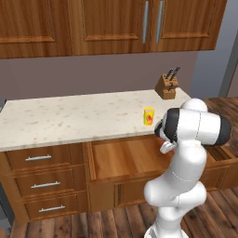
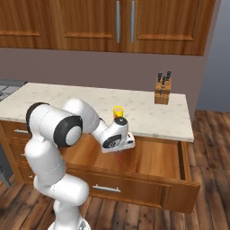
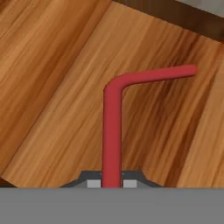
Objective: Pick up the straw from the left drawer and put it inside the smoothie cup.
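**Straw pinched by its long end, hanging over the open drawer**

I have the pincer (image 3: 112,183) clamped shut on the thin red straw with the bent tip (image 3: 112,131). In the hand view the straight shaft runs out from between the two dark fingertips (image 3: 92,183) and the short bent end turns off to one side, so the grip sits near the far end of the long part. I judge that suits the job: the free length and the bend lead the way, and the cup mouth can take them before the fingers get near its rim.

From the right base view the hand hangs above the wide shallow brown wooden drawer (image 2: 179,155), which stands pulled out below the pale speckled stone surface (image 2: 148,114). The straw (image 2: 120,161) points down from the hand toward the plain wood floor; I cannot tell from here whether its tip touches that floor or hangs clear of it.

The small yellow cup with the red mark on its side (image 1: 148,115) stands near the front edge of the surface, just behind and above the hand. The wooden knife block (image 1: 166,86) sits well apart, back by the wall, so it should not crowd the approach.

As I read it, the pick is made and the carry to the cup is not yet done.
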